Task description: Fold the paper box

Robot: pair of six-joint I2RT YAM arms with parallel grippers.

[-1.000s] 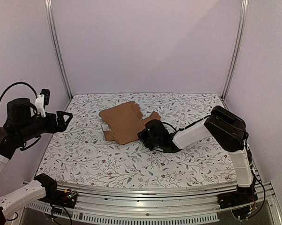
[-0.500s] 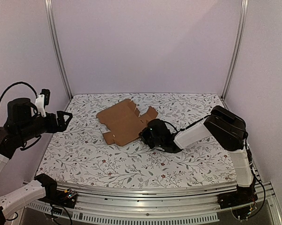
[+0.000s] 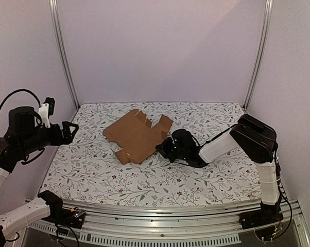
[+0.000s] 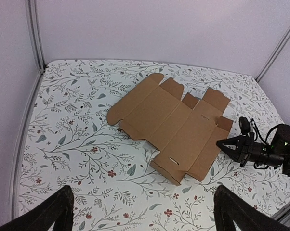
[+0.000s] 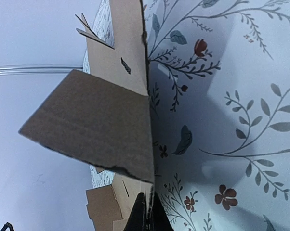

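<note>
The paper box (image 3: 136, 135) is a flat brown die-cut cardboard sheet with flaps and notches, lying mid-table, its right side raised a little. It also shows in the left wrist view (image 4: 176, 126). My right gripper (image 3: 163, 146) is low at the sheet's right edge, also seen in the left wrist view (image 4: 223, 143). In the right wrist view its dark fingers (image 5: 141, 217) are pinched on the sheet's thin edge, with a flap (image 5: 99, 120) standing up just ahead. My left gripper (image 3: 70, 131) is open and empty, raised above the table's left edge, well clear of the sheet.
The table (image 3: 144, 180) has a white floral cover. Metal frame posts (image 3: 62, 56) and plain walls close in the back and sides. A metal rail (image 3: 160, 211) runs along the near edge.
The sheet has swung and spread leftward, its right edge lifting. The right gripper body has shifted right while staying at the sheet's edge. The left arm has not moved.
</note>
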